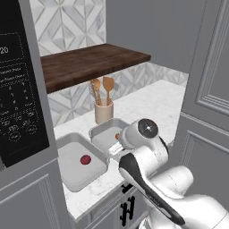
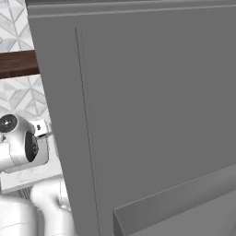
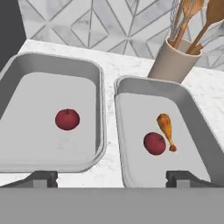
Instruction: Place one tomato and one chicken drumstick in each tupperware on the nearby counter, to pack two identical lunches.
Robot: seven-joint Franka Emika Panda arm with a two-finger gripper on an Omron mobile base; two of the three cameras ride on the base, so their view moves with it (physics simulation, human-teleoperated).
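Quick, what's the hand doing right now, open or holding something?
Hand: open, holding nothing, its fingertips spread wide above the two tupperware trays.

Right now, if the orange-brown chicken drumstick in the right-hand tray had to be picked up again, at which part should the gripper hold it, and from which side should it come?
Probably the thick upper end of the orange-brown chicken drumstick, from straight above, fingers closing across its width. It lies flat in the right-hand pale grey tray, and its thin end sits close beside the red tomato, leaving little room there.
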